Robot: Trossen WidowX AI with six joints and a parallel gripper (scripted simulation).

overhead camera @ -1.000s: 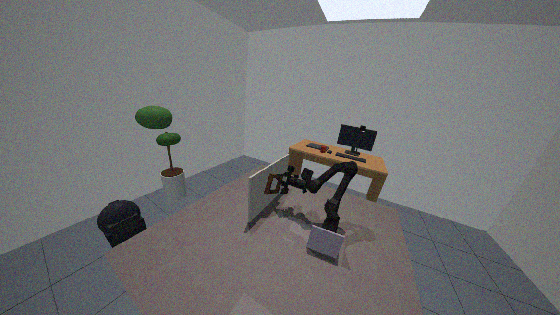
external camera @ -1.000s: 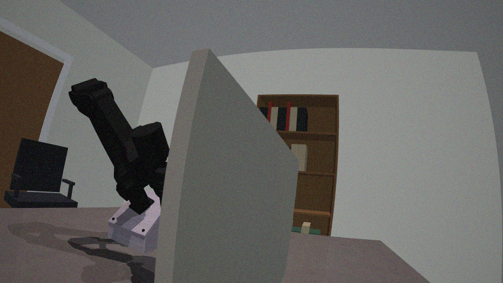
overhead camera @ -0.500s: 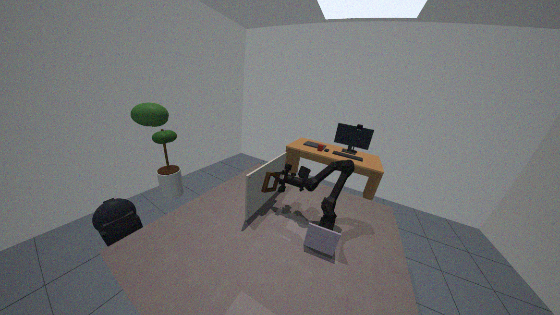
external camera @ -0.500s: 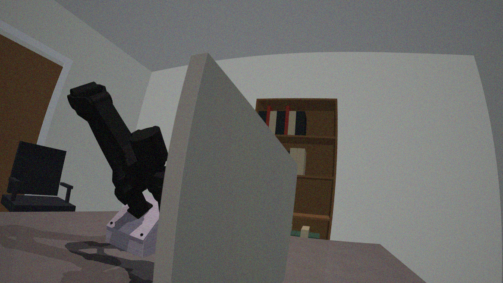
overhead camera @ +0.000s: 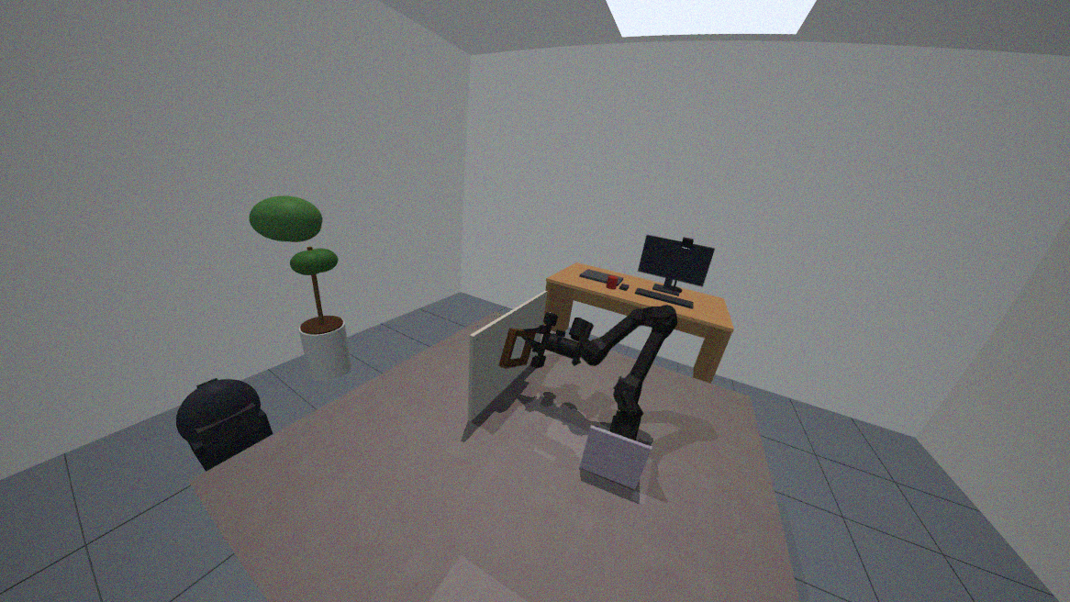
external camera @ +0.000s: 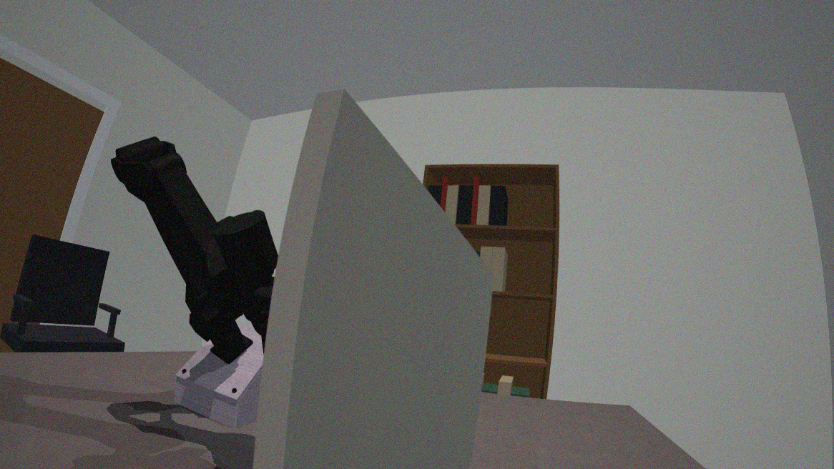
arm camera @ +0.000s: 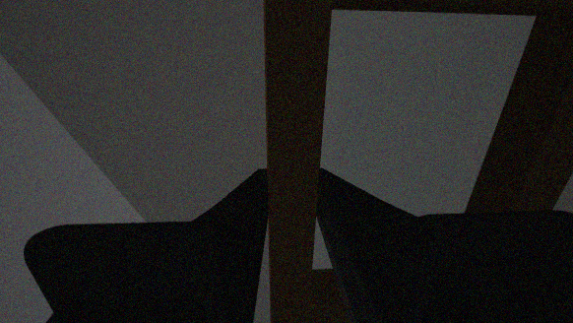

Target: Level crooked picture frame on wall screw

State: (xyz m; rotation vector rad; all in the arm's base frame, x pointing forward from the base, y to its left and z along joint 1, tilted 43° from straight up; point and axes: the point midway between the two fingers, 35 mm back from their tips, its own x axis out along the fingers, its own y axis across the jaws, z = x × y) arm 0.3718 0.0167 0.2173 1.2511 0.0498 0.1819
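Note:
The brown picture frame (overhead camera: 507, 350) (arm camera: 295, 98) is in front of the upright wall panel (overhead camera: 484, 378) (external camera: 385, 303). In the top view it looks tilted against the panel, but the oblique view does not show clearly how far from level it is. My gripper (overhead camera: 527, 335) (arm camera: 289, 177) is shut on one side bar of the frame, with a dark finger on each side of the bar in the wrist view. The screw and the notched strip are hidden. In the exterior view the panel hides the frame and the gripper.
The arm's pale base block (overhead camera: 616, 455) (external camera: 217, 379) stands on the pinkish table top (overhead camera: 389, 479), to the panel's right in the top view. A wooden desk (overhead camera: 714, 310) with a monitor (overhead camera: 675, 260) is behind. A bookcase (external camera: 553, 262) stands beyond the panel in the exterior view.

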